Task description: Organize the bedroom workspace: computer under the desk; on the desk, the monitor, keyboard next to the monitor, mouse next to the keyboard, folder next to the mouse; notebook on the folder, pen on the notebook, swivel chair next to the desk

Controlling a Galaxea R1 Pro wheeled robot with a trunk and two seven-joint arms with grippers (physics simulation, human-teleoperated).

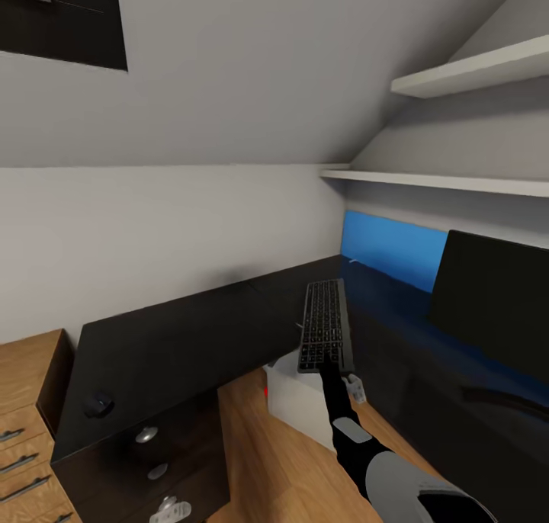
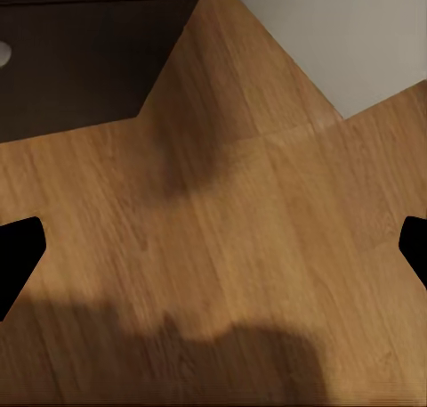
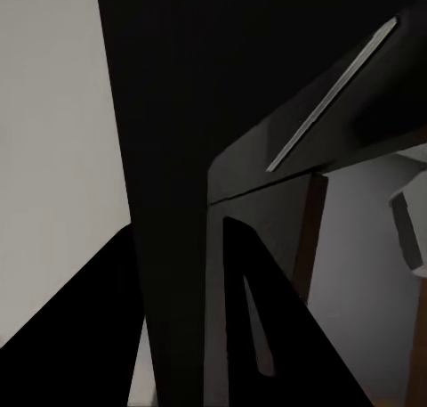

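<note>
My head camera looks forward and down from above over the black desk [image 1: 191, 332] into the corner under the sloping wall [image 1: 229, 73], taking in my right arm [image 1: 358, 439] stretched ahead with the keyboard [image 1: 325, 325] at its end. The left wrist camera faces straight down at the wood floor [image 2: 231, 247] from a moderate height, a dark corner of the desk [image 2: 80, 60] at the frame's edge — floor and desk are what it shares with the head view. The right wrist camera sits very close along my fingers [image 3: 267, 336], pressed up against the keyboard [image 3: 169, 158], which it sees edge-on — shared with the head view too.
</note>
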